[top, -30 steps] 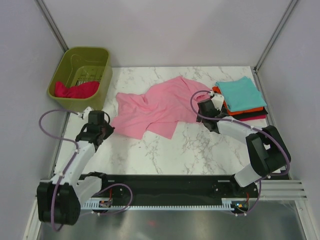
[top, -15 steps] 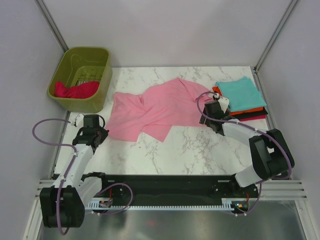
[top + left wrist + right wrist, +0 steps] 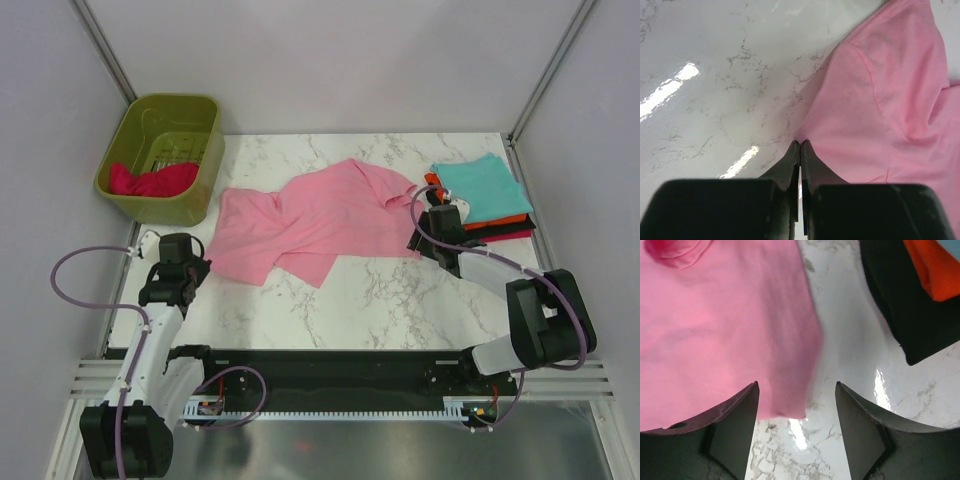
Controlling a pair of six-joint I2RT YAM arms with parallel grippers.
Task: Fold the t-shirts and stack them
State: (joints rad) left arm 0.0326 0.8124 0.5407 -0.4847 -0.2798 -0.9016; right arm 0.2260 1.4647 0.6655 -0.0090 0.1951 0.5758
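Overhead view first: a light pink cloth t-shirt (image 3: 320, 215) lies spread and rumpled across the middle of the white marble-patterned table (image 3: 400, 290). At the far right is a stack of folded shirts: teal (image 3: 480, 185) on top, then orange (image 3: 500, 218), black (image 3: 500, 228) and magenta (image 3: 515, 236) edges showing beneath. An olive-green plastic basket (image 3: 205, 180) at the far left corner holds a crumpled crimson red shirt (image 3: 150, 182). The left gripper (image 3: 200, 272) sits at the pink shirt's near left corner, and the right gripper (image 3: 418, 240) at its near right corner, just beside the stack.

Left wrist view shows what the overhead cannot: the left gripper's (image 3: 800, 146) jaws are clenched together, pinching the very edge of the pink cloth (image 3: 880, 110).

Right wrist view: the right gripper's (image 3: 796, 385) jaws stand released and wide, straddling the pink shirt's (image 3: 725, 325) corner without touching it. The black (image 3: 895, 305) and orange (image 3: 935, 270) folded edges lie apart across bare table (image 3: 845, 350).
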